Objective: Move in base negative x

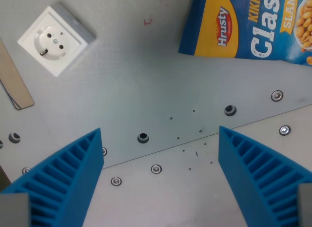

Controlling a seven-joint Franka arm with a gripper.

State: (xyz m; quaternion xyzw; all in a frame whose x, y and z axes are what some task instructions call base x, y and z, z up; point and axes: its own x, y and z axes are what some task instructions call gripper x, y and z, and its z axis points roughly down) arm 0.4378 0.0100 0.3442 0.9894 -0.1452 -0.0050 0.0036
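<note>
My gripper (pixel 161 154) is open and empty. Its two blue ribbed fingers (pixel 66 180) stand wide apart at the bottom left and bottom right of the wrist view, above a grey metal table (pixel 146 80). Nothing lies between them but bare plate with screws and holes.
A white wall socket (pixel 56 37) lies at the top left. A blue and yellow peanut snack bag (pixel 248 24) lies at the top right. A flat wooden stick (pixel 13 80) lies at the left edge. A seam with bolts (pixel 156 168) crosses the plate diagonally.
</note>
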